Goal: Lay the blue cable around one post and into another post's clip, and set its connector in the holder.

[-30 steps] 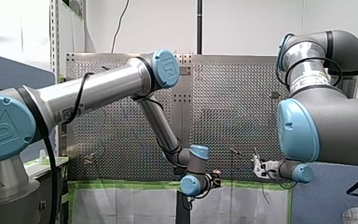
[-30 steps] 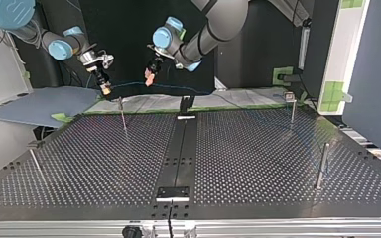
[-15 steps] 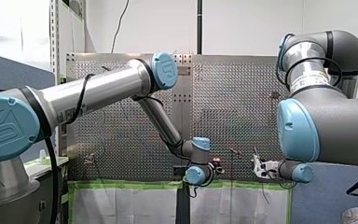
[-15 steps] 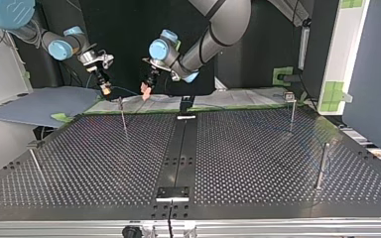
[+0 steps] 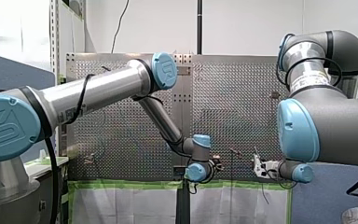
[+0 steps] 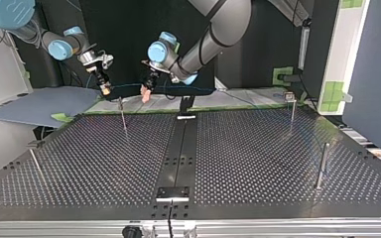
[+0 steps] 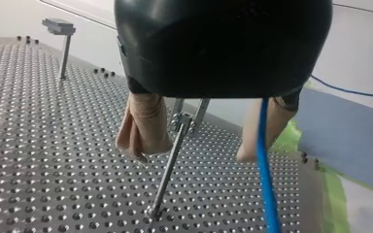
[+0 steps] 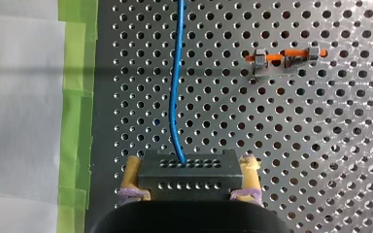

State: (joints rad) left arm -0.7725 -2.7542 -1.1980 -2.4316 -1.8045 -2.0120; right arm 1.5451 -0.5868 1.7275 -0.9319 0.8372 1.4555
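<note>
Our right gripper (image 8: 192,180) pinches the connector (image 8: 188,167) of the blue cable (image 8: 175,97). Our left gripper (image 7: 194,148) stands spread apart, near a post (image 7: 167,177).

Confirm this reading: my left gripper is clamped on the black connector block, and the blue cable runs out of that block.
Wrong arm. It is my right gripper that is clamped on the black connector block, and the blue cable runs out of that block; the right wrist view shows it.
</note>
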